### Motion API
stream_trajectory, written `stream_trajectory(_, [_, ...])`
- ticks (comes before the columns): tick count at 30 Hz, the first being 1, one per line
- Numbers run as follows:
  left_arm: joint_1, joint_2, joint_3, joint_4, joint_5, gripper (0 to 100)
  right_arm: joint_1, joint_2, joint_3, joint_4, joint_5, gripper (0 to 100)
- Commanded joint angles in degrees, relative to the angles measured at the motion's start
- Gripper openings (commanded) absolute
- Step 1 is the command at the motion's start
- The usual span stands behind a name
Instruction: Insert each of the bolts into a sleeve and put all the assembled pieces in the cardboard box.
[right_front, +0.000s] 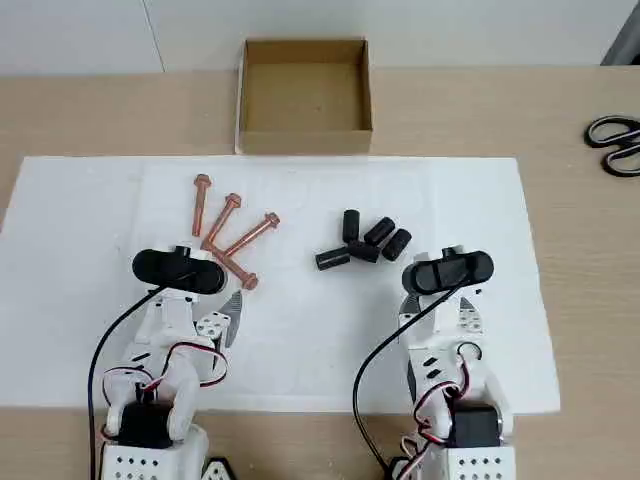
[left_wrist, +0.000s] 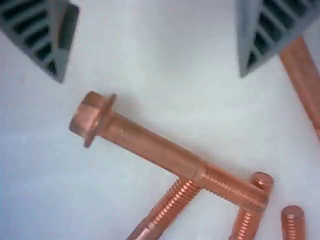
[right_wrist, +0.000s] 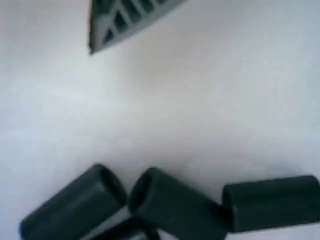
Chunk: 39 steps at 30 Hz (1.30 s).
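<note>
Several copper bolts (right_front: 225, 232) lie fanned out on the left of the white sheet (right_front: 290, 330). A cluster of several black sleeves (right_front: 362, 243) lies at its middle. The cardboard box (right_front: 305, 95) stands open behind the sheet. My left gripper (left_wrist: 150, 74) hangs open just over one bolt (left_wrist: 150, 145), whose flanged head shows below the left grey fingertip. My right arm (right_front: 447, 272) hovers just right of and nearer than the sleeves. One grey fingertip (right_wrist: 115, 22) of its open gripper shows above the sleeves (right_wrist: 175, 205), holding nothing.
Scissors (right_front: 615, 145) lie on the wooden table at the far right edge. The sheet has free room in front of the bolts and sleeves and along both sides. Cables run down both arms' bases at the near edge.
</note>
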Motion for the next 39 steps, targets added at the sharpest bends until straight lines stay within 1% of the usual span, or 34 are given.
stream_trajectory(1, [-0.18,-0.53,-0.57,-0.88,-0.18,21,-1.63,-0.75,0.53,0.22,0.35,17.7])
stream_trajectory(6, [-3.69,-0.26,-3.65,0.62,-0.18,21,-1.45,-0.75,0.26,-4.44,0.26,17.7])
stream_trajectory(9, [-5.36,-0.26,-6.90,3.52,-0.53,21,-1.45,-0.75,-2.02,-4.00,0.35,17.7])
stream_trajectory(11, [-5.63,-0.26,-8.75,5.10,-2.29,21,-1.45,-0.75,-3.78,-3.30,0.44,17.7])
stream_trajectory(14, [-5.63,-0.18,-12.18,7.56,-2.81,21,-1.45,-0.75,-6.86,-2.95,0.44,17.7])
stream_trajectory(20, [-5.63,-0.18,-22.20,11.25,-2.81,21,-0.92,-0.48,-19.25,1.71,0.53,17.7])
stream_trajectory(25, [-5.71,0.53,-30.02,11.60,-2.81,21,4.44,-0.22,-30.42,1.98,0.53,17.7])
stream_trajectory(28, [-5.71,5.10,-33.71,11.52,-2.90,21,6.02,-0.22,-36.22,1.89,0.53,17.7])
stream_trajectory(31, [-5.71,12.66,-39.60,11.52,-2.73,21,6.02,-0.13,-40.35,1.80,0.53,17.7])
stream_trajectory(36, [-5.71,25.49,-52.09,11.60,-2.64,21,6.02,0.31,-42.99,-0.84,0.53,17.7])
stream_trajectory(39, [-5.54,32.18,-56.84,11.60,-2.64,21,6.11,3.74,-44.40,-3.03,0.62,17.7])
